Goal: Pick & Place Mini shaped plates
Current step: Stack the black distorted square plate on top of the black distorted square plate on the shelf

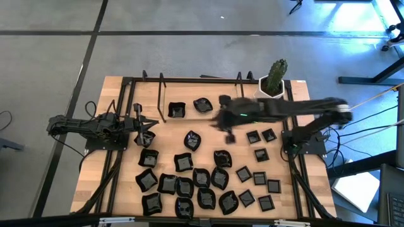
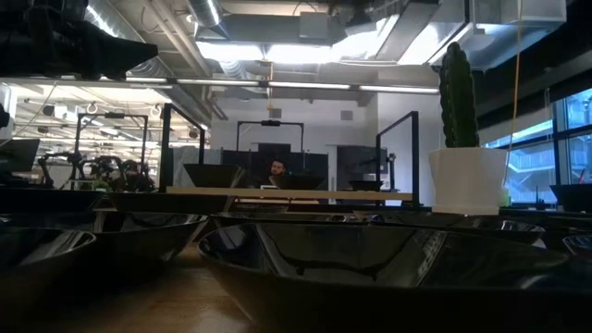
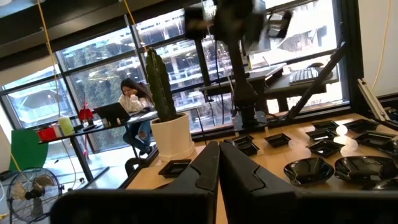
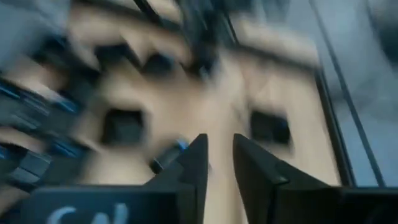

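Around my wooden table (image 1: 126, 94) lies grey floor (image 1: 57, 57) with dark seams. Large windows (image 3: 93, 87) admit daylight; ceiling lights (image 2: 277, 51) glow above exposed ducts (image 2: 166, 28).

Two dark jointed arms, black cables, wedge-shaped pincer fingers (image 3: 239, 177).

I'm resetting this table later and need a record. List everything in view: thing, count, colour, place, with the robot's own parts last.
plates: dozens, glossy black, spread over the table's middle, near edge and right side; wavy, rounded and small square shapes.
cactus: one, green, in a white pot, far right corner.
table: one, light wood, with black rails.
people: one seated at a desk by the window, another in the room beyond.
left gripper: dark, fingers shut, empty, at the table's left side.
right gripper: dark, fingers slightly apart, nothing between them, above the table's middle, blurred.
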Action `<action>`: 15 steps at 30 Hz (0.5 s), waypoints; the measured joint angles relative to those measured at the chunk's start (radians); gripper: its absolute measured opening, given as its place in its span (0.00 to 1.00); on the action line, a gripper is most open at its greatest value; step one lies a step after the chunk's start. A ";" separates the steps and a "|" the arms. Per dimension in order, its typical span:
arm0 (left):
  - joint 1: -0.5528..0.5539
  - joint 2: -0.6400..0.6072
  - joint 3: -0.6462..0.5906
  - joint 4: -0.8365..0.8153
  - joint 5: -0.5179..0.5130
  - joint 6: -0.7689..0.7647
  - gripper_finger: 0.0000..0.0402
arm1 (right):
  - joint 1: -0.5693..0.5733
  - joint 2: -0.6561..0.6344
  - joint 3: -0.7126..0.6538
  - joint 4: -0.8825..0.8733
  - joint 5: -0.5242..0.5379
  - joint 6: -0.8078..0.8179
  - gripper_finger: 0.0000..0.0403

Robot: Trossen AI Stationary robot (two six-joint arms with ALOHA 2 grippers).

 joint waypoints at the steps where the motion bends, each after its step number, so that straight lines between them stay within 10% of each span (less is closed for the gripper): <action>1: 0.000 0.000 0.000 0.000 0.000 0.000 0.02 | 0.017 -0.049 -0.044 0.056 -0.021 -0.001 0.15; 15: 0.000 0.000 0.000 0.000 0.000 0.000 0.02 | 0.064 -0.493 -1.010 1.082 -0.214 0.090 0.01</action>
